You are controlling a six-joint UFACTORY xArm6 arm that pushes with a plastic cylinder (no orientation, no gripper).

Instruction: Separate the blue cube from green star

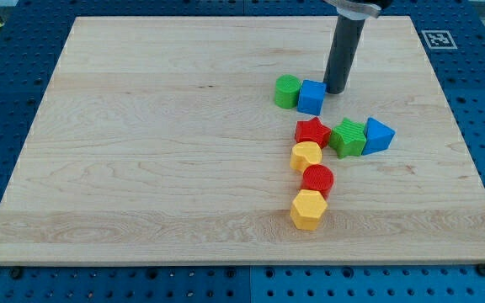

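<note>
Blue cube [311, 97] sat touching a green cylinder [287, 91], green star [348, 138] nearby below; my tip [337, 89], no hand, stood upright just right of it.

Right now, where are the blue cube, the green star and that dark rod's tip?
blue cube [311, 97]: camera view, on its front face.
green star [348, 138]: camera view, on its top face.
my tip [337, 90]: camera view, the rod's very end, just right of the blue cube.
</note>
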